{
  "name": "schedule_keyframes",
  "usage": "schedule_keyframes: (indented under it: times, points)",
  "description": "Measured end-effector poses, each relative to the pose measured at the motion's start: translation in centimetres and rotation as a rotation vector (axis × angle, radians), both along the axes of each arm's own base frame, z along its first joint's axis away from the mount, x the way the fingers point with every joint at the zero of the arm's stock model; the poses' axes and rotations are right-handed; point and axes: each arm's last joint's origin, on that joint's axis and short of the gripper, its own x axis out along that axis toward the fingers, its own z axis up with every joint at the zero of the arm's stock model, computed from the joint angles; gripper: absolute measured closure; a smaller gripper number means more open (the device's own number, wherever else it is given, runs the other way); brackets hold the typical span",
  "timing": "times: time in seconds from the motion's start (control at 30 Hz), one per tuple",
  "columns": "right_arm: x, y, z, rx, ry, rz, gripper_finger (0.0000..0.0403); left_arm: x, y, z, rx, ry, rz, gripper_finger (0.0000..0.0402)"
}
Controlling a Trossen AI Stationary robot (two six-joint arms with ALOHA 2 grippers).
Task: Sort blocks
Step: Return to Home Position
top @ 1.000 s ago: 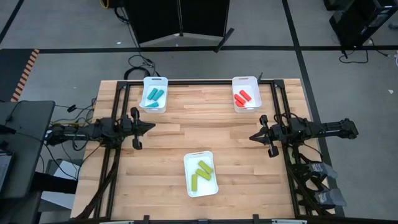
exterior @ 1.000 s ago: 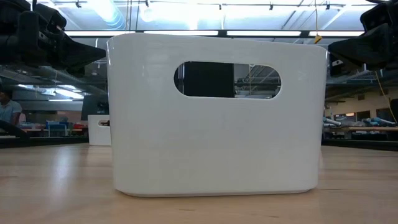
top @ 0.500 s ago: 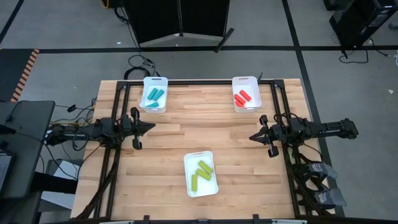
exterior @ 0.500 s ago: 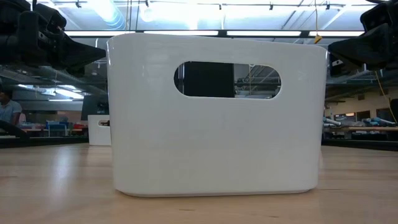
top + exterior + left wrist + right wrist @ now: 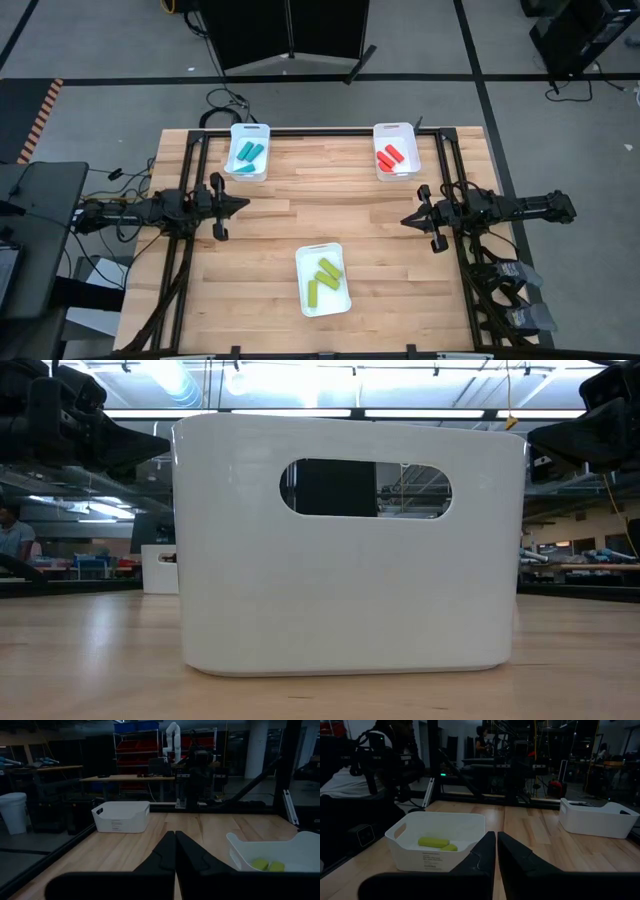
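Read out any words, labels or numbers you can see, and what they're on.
No text here is readable.
Printed label on the tray holding yellow-green blocks: too blurred to read.
Small label on the far tray: too small to read.

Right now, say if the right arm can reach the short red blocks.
Probably yes: the short red blocks lie in an open white tray near the right end effector, only wooden table between.
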Motion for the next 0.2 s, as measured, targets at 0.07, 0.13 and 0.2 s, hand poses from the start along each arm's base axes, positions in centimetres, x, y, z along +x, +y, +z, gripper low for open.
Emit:
schedule_keyframes:
  times: [0.07,0.13,0.2]
  points:
    - [0.00,0.00,0.00,0.000,0.000,0.000,0.0373,0.00,0.00,0.00,0.000,0.000,0.000,0.0396]
    - [0.00,0.00,-0.01,0.000,0.000,0.000,0.0373,0.00,0.00,0.00,0.000,0.000,0.000,0.0396]
    - [0.00,0.00,0.00,0.000,0.000,0.000,0.0372,0.00,0.00,0.00,0.000,0.000,0.000,0.0396]
